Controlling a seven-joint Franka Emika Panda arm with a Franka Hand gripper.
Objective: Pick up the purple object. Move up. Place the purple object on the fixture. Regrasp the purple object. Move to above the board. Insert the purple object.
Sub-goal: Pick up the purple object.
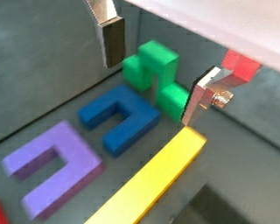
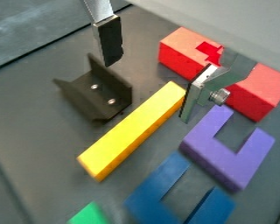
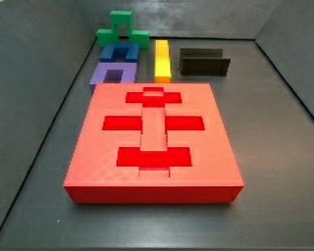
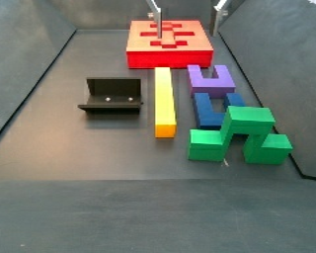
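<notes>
The purple object (image 3: 99,75) is a U-shaped block lying flat on the floor between the board (image 3: 199,147) and a blue block. It shows in both wrist views (image 1: 28,162) (image 2: 210,150) and in a side view (image 4: 211,87). The fixture (image 3: 206,63) (image 4: 115,96) (image 2: 95,92) stands beside a yellow bar. My gripper (image 1: 157,68) (image 2: 154,66) hangs high above the pieces, open and empty. Only its fingertips (image 4: 154,10) show in a side view, over the board (image 4: 170,54).
A yellow bar (image 4: 165,99) (image 2: 130,131) lies between the fixture and the row of blocks. A blue U-shaped block (image 4: 213,104) (image 1: 101,112) and a green block (image 4: 240,133) (image 1: 154,70) lie beyond the purple one. Dark walls enclose the floor.
</notes>
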